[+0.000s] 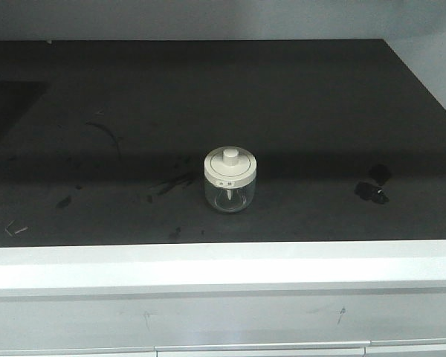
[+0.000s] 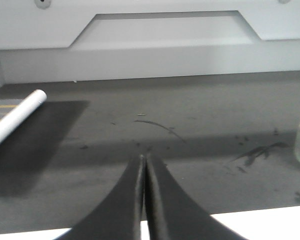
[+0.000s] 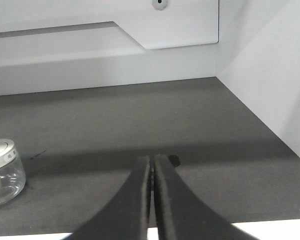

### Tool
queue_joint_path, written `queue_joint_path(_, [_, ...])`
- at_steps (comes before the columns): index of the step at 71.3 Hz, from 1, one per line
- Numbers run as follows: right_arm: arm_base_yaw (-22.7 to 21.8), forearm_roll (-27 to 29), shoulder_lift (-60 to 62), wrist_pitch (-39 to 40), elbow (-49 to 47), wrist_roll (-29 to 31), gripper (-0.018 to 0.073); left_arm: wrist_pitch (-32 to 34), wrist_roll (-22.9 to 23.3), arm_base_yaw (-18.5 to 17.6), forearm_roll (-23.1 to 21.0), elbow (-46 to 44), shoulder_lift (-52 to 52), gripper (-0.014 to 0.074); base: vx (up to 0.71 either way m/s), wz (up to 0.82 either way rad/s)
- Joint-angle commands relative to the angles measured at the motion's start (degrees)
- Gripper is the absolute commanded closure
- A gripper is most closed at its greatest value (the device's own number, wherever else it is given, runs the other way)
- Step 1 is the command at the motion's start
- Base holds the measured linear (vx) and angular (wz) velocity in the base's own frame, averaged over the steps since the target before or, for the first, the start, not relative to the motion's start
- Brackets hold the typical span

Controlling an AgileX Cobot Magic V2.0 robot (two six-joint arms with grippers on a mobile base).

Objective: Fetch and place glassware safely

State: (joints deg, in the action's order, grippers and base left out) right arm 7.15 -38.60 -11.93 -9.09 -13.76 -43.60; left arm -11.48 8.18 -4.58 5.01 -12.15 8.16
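Clear glass jar with cream-white lid (image 1: 230,181) on dark worktop (image 1: 282,97), near front edge; small black object (image 1: 372,191) to right (well apart).

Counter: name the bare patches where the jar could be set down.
The back half of the counter is bare, from the white tube to the right wall. Also free: between the jar and the small black object. Nowhere is crowded; only scuffs and the white tube lie left of the jar.

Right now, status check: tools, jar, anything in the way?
Left tool shut, empty. Right tool shut, empty. Jar upright on dark counter, lid on, not gripped. Small black object right of jar, apart.
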Motion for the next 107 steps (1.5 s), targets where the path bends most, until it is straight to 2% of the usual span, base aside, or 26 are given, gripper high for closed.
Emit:
queue_joint_path(1, [0.0, -0.6, -0.6, 3.0, -1.6, 0.2, 0.0560, 3.8, 0.5, -0.3, -1.2, -1.4, 0.6, 0.0603, 0.00, 0.00])
queue_joint_path(20, [0.0, 0.8, -0.6, 3.4, -1.6, 0.2, 0.0555, 3.8, 0.5, -0.3, -1.1, -1.4, 0.6, 0.0603, 0.00, 0.00])
queue_joint_path(28, [0.0, 0.8, -1.8, 6.1, -2.0, 0.2, 0.0522, 3.8, 0.5, -0.3, -1.1, -1.4, 0.6, 0.0603, 0.00, 0.00])
queue_joint_path(38, [0.0, 0.8, -7.7, 10.3, -3.9, 0.2, 0.0406, 3.8, 0.5, -0.3, -1.1, -1.4, 0.6, 0.0603, 0.00, 0.00])
queue_joint_path(54, [0.0, 0.4, -19.2, 16.2, -7.6, 0.3, 0.0125, 3.8, 0.5, -0.3, -1.1, -1.4, 0.6, 0.0603, 0.00, 0.00])
queue_joint_path(63, [0.0, -1.3, -25.6, 22.8, -9.3, 0.5, 0.0045, 3.8, 0.5, -0.3, -1.1, -1.4, 0.6, 0.0603, 0.00, 0.00])
queue_joint_path(71, [1.1, -1.3, -31.5, 28.1, -11.2, 0.6, 0.0043, 3.8, 0.5, -0.3, -1.1, -1.4, 0.6, 0.0603, 0.00, 0.00])
queue_joint_path(90, [8.7, -1.3, -45.4, 29.7, -19.4, 3.7, 0.0043, 3.8, 0.5, -0.3, -1.1, -1.4, 0.6, 0.0603, 0.00, 0.00])
queue_joint_path(101, [9.9, -1.1, -51.6, 33.6, -23.1, 3.5, 0.0043, 3.8, 0.5, -0.3, -1.1, -1.4, 0.6, 0.0603, 0.00, 0.00])
queue_joint_path(107, [9.9, -1.2, -55.1, 39.4, -24.6, 2.4, 0.0043, 3.8, 0.5, -0.3, -1.1, -1.4, 0.6, 0.0603, 0.00, 0.00])
